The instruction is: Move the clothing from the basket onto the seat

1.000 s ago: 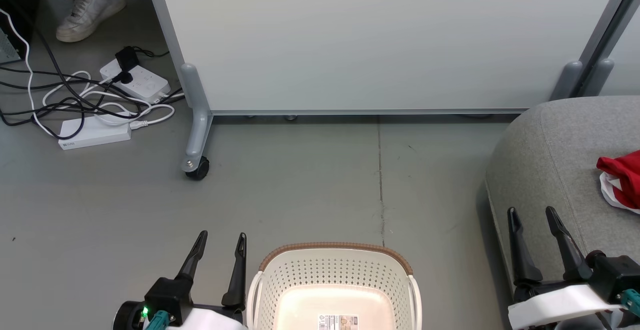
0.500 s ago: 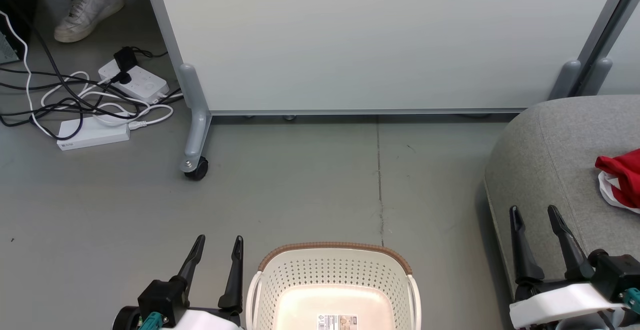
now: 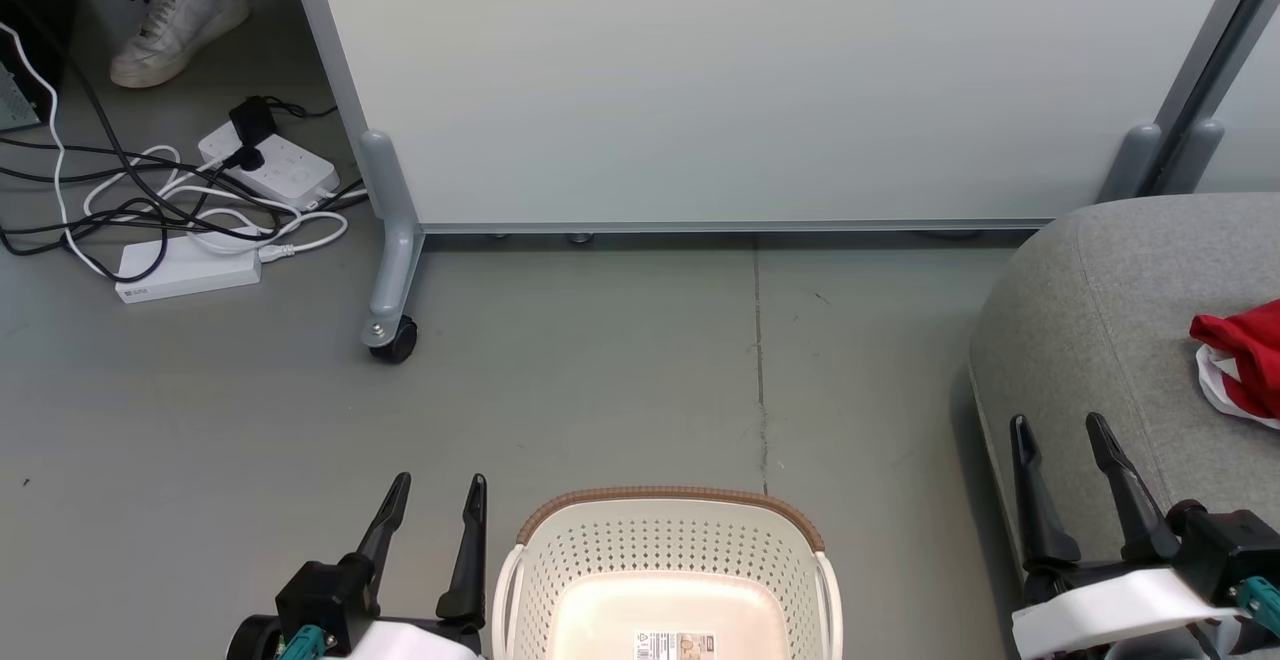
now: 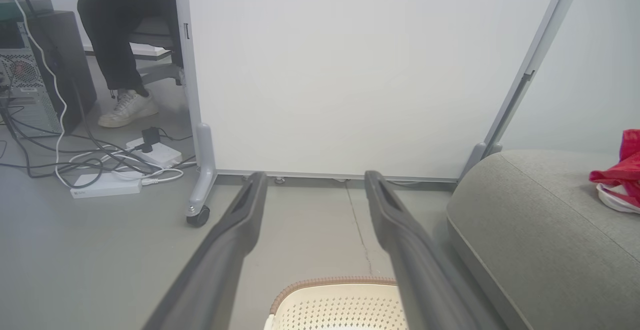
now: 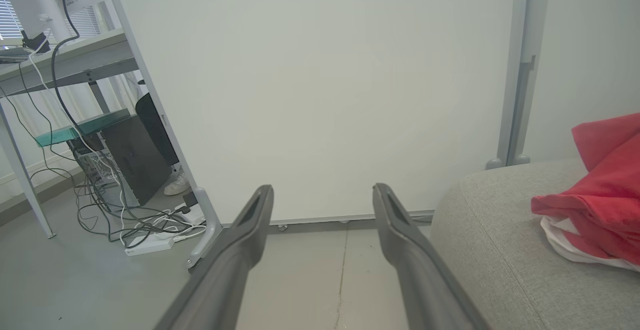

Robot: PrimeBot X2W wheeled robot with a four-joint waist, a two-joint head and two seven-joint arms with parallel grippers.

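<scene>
Red-and-white clothing (image 3: 1245, 345) lies crumpled on the grey seat (image 3: 1090, 340) to my right. Cream perforated basket (image 3: 670, 498), brown-rimmed, stands upright on the floor before me, near the seat, a label on its bottom.

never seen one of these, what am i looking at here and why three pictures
It is a wheeled robot with two arms. One picture comes from a camera on its head, looking down: its left gripper and right gripper are the dark two-fingered claws at the bottom, both open, holding nothing. The other two come from cameras on each wrist, looking along those fingers. On the floor stands a laundry basket; red clothing lies on the grey seat.
</scene>
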